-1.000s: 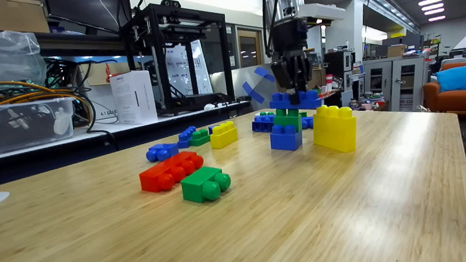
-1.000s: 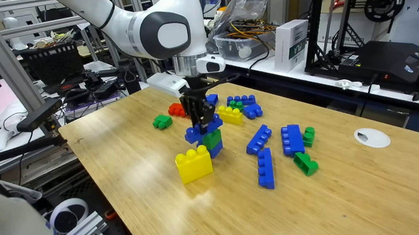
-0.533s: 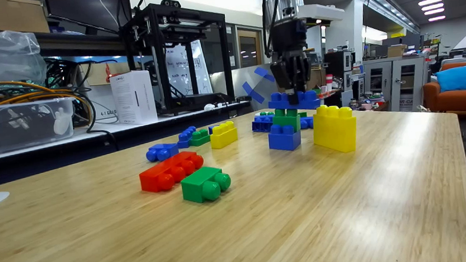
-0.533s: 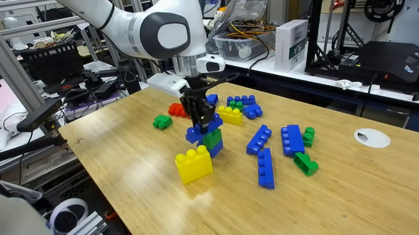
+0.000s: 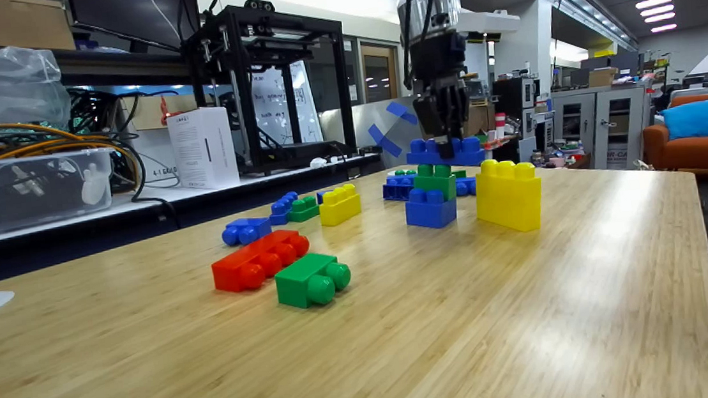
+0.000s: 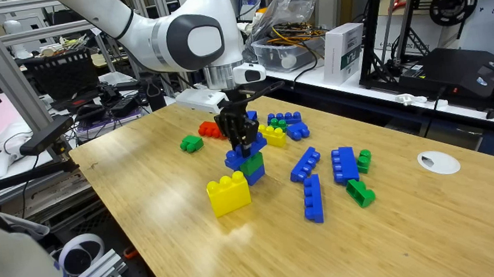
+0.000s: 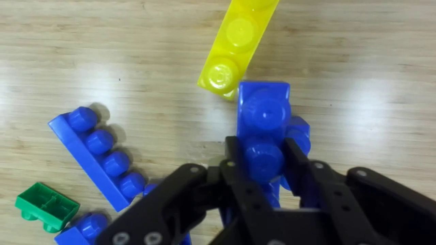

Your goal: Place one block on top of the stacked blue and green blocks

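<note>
Pale wooden worktop (image 6: 404, 236): hand (image 7: 262, 145) pinches long blue studded plastic brick (image 7: 265, 114) overhanging the stacked blue and green studded plastic bricks (image 5: 434, 196); off-centre push could tip them.

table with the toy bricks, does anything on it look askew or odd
Two things. The long blue studded plastic brick in the black gripper seems not fully pressed down: in an exterior view, the small green plastic brick beneath it shows its studs. In the wrist view, a hollow green plastic brick lies tipped, underside exposed.
</note>
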